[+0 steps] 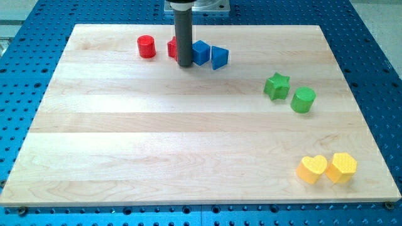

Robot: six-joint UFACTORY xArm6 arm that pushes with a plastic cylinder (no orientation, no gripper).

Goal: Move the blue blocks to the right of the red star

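Note:
My tip [184, 64] rests on the board near the view's top, just in front of a red block [172, 47] that the rod mostly hides; its shape cannot be made out. A blue cube [200, 53] sits right of the rod, touching or nearly touching it. A blue triangular block [219, 57] stands just right of the cube. A red cylinder [146, 46] stands to the left of the hidden red block.
A green star [277, 86] and a green cylinder [303, 100] sit at the view's right. A yellow heart [312, 169] and a yellow hexagon [341, 167] sit at the bottom right. The wooden board [125, 144] lies on a blue perforated table.

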